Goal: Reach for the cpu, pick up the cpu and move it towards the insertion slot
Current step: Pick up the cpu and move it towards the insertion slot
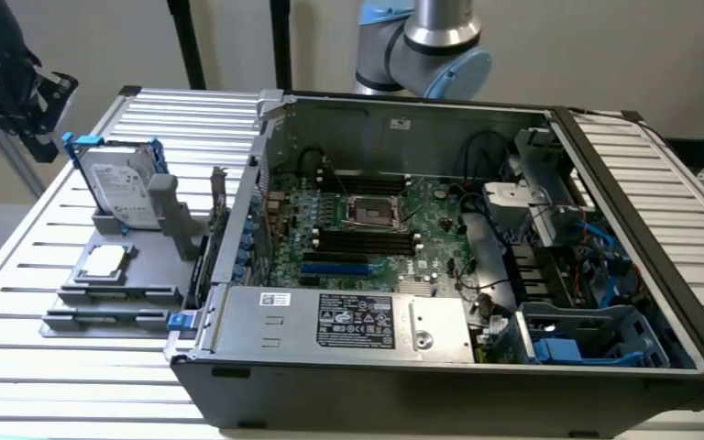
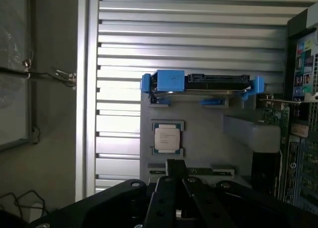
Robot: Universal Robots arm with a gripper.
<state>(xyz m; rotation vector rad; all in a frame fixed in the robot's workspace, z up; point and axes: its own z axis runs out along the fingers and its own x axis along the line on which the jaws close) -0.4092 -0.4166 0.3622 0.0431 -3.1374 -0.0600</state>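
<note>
The cpu [image 1: 104, 260] lies flat, silver top up, in a recess of a grey holder [image 1: 144, 295] on the slatted table, at the exterior view's left of the open computer case. In the wrist view the cpu [image 2: 167, 138] sits a short way beyond my gripper [image 2: 175, 164], which is high above it and not touching. The gripper's black fingers meet at their tips with nothing between them. The insertion slot [image 1: 370, 213], a shiny silver frame around a dark centre, sits on the motherboard inside the case. The arm [image 1: 432, 41] rises behind the case's back wall.
A silver hard drive [image 1: 124, 188] with a blue bracket stands upright on the holder just behind the cpu; it is also in the wrist view [image 2: 203, 83]. A tall grey post [image 1: 179, 220] stands between cpu and case wall [image 1: 245, 229]. Memory slots [image 1: 358, 243] and cables crowd the case.
</note>
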